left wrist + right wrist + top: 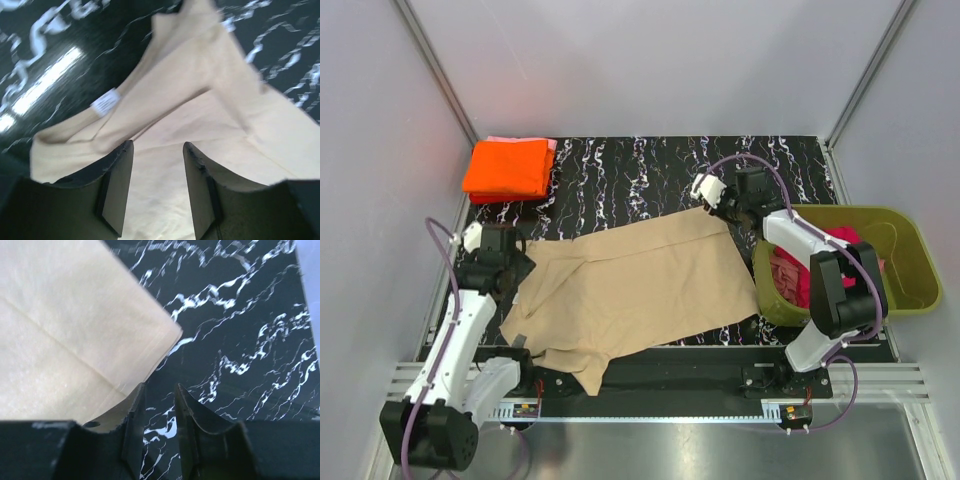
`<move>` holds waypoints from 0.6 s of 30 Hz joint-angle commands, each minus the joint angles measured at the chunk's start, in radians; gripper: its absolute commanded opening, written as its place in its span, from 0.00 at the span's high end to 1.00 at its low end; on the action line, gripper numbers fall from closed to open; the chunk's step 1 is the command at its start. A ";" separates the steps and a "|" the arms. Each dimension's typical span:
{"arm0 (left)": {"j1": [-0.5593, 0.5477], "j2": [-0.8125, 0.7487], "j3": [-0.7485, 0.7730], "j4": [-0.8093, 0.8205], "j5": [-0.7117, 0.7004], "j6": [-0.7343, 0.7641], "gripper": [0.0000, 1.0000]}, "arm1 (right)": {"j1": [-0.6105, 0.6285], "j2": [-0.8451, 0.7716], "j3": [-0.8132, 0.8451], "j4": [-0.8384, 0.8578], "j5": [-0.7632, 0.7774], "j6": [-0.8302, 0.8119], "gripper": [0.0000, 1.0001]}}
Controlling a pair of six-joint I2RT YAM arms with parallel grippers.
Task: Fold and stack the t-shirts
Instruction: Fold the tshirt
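The left end effector [157, 147] and right end effector [159, 387] stand partly open, empty — the tan-beige cloth t-shirt [630, 280] lies rumpled, so folding may go crooked.

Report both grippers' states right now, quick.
Left gripper: open, jaws apart above the tan t-shirt, gripping nothing.
Right gripper: open, empty, beside the tan t-shirt's corner.
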 commanded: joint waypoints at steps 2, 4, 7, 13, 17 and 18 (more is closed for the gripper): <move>0.036 0.150 0.186 0.199 0.108 0.246 0.50 | 0.047 -0.032 0.152 -0.011 0.043 0.235 0.64; 0.083 0.198 0.243 0.201 0.150 0.328 0.50 | 0.093 0.008 0.282 -0.049 0.133 0.476 0.67; 0.174 0.267 0.297 0.256 0.265 0.456 0.49 | 0.118 0.140 0.559 -0.315 0.222 0.815 0.71; 0.289 0.361 0.290 0.312 0.311 0.479 0.43 | 0.211 0.310 0.720 -0.494 0.072 1.257 0.80; 0.465 0.314 0.094 0.487 0.608 0.346 0.49 | 0.265 0.381 0.708 -0.465 0.076 1.370 0.80; 0.496 0.306 0.069 0.507 0.633 0.326 0.50 | 0.267 0.395 0.701 -0.463 0.073 1.394 0.81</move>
